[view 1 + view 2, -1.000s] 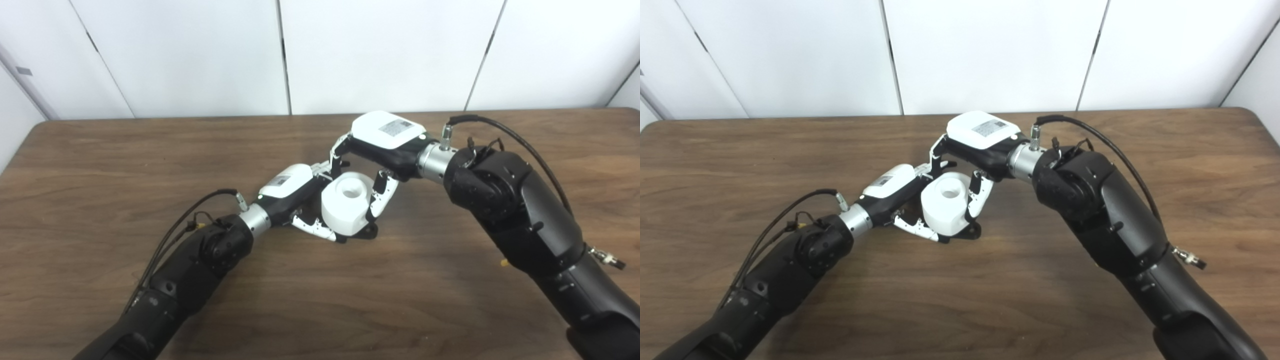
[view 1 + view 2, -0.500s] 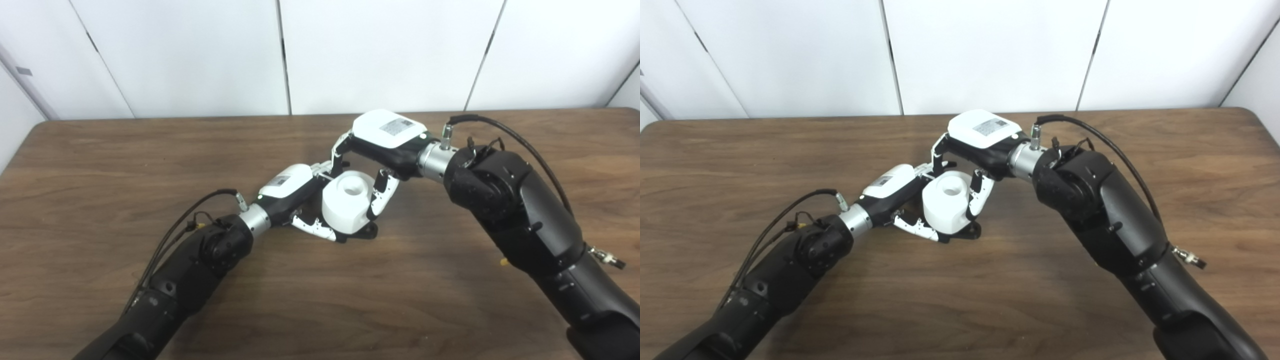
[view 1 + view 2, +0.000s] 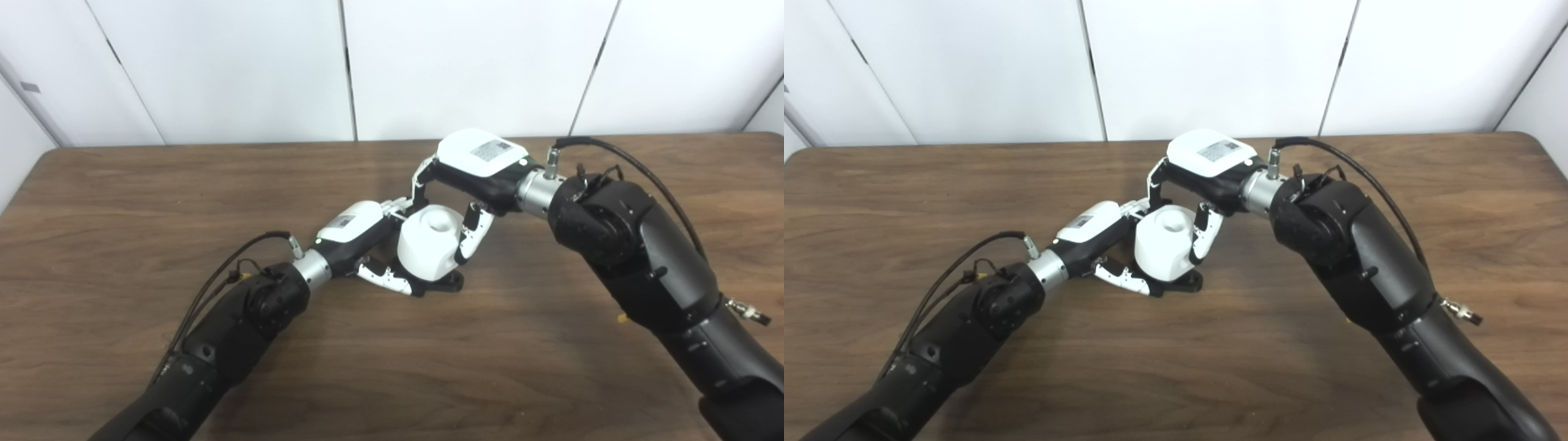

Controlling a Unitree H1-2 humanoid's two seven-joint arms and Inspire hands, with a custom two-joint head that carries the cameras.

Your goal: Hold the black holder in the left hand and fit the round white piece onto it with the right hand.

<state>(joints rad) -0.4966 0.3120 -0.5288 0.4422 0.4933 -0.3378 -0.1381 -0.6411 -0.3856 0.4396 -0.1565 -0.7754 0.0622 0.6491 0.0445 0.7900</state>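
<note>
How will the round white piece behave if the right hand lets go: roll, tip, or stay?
The round white piece looks rigid, smooth plastic, so possibly slippery. It sits squat on the black holder, so it probably stays; freed on its side, it could roll.

The round piece (image 3: 429, 243) is plain white, its holder (image 3: 449, 283) black. Both hands, left (image 3: 361, 236) and right (image 3: 474, 168), have white shells over black. The table (image 3: 122, 202) is dark brown woodgrain; the wall (image 3: 245, 61) white.

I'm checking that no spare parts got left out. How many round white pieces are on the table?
1. The round white piece stands mid-table on the black holder, between the left hand and right hand. None elsewhere in view.
</note>
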